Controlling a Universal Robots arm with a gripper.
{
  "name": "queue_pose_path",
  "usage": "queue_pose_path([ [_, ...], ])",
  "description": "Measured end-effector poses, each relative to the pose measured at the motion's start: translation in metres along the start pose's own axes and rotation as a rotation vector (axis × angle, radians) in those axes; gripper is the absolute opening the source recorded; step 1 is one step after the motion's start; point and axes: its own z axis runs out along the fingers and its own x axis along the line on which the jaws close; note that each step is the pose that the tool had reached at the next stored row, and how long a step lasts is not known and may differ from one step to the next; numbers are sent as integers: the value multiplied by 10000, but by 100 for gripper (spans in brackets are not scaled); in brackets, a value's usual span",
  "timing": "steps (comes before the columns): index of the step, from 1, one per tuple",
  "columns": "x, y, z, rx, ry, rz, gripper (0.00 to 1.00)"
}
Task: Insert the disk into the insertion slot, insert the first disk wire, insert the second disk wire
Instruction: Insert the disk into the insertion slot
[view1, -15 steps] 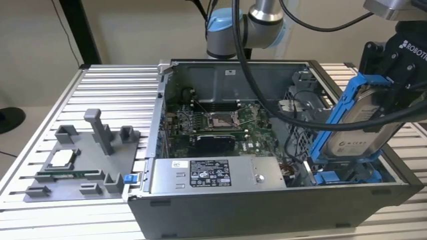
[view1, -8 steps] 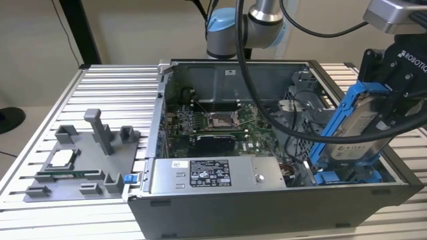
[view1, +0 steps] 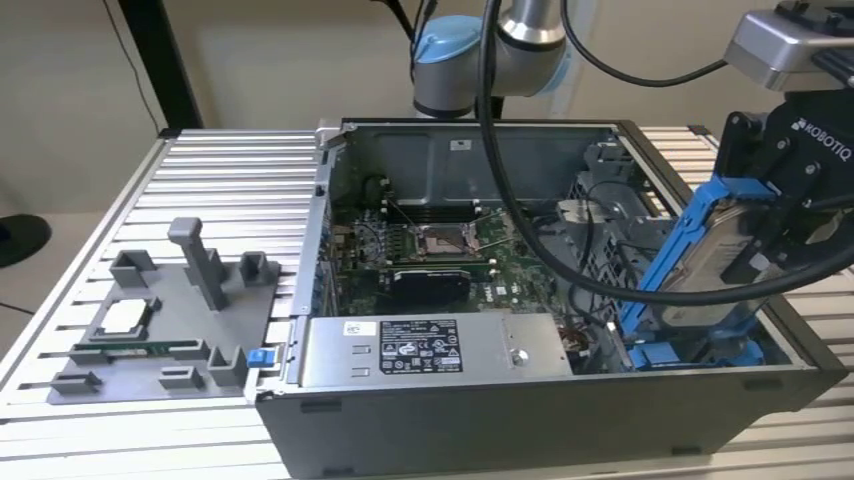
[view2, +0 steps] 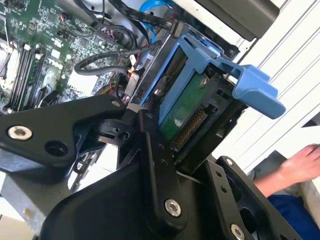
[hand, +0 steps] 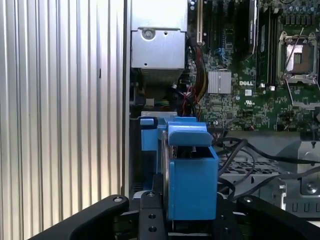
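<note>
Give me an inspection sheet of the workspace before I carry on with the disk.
Surface: slotted metal table, carrying the open computer case.
Job's things: disk in its blue carrier, tilted, lower end near the insertion slot; not seated.
Clutter: grey fixture tray on the exterior view's left of the case; power-supply box inside the case.
Grippers: gripper shut on the disk.
Cables: black cables hang across the open case, close to the slot.
Surroundings: a person's hand in the second wrist view.
</note>
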Motion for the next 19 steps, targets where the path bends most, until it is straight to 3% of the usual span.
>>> queue_pose_path([
  [19, -15, -31, 134, 1, -2, 5, 0],
])
